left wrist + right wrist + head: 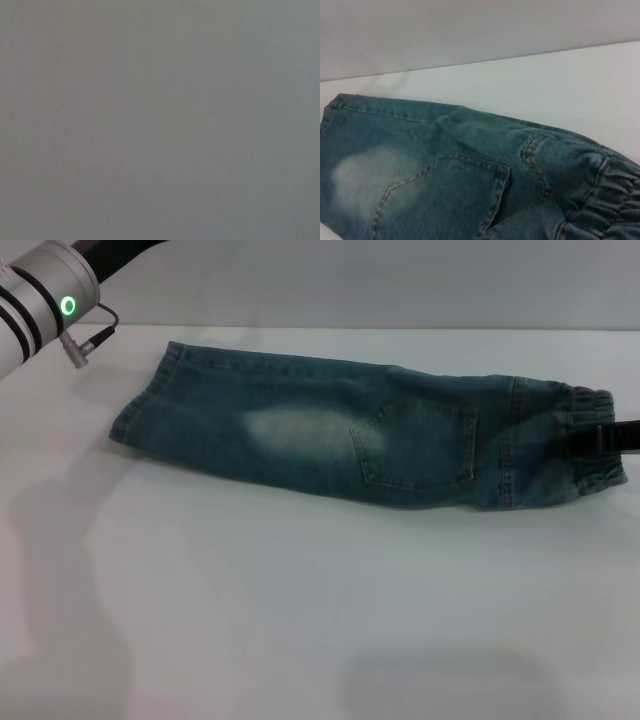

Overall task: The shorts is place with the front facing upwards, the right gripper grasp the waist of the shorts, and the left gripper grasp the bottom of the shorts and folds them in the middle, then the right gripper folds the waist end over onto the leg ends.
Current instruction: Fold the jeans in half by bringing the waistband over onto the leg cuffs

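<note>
The blue-green denim shorts [350, 435] lie folded lengthwise across the table, one leg stacked on the other, with a pale faded patch and a stitched pocket facing up. The leg ends [140, 405] point left and the gathered elastic waist [590, 455] points right. My right gripper [606, 437] reaches in from the right edge, a black finger lying over the waistband, closing on it. The right wrist view shows the waist [605, 195] close up, the pocket [445, 195] and the far hem [329, 117]. Of the left arm [40, 300] only the silver wrist with its green light shows, raised at the top left, away from the shorts.
The white table [300, 610] stretches broadly in front of the shorts. Its back edge meets a grey wall [400, 280] just behind them. The left wrist view shows only a plain grey surface [160, 120].
</note>
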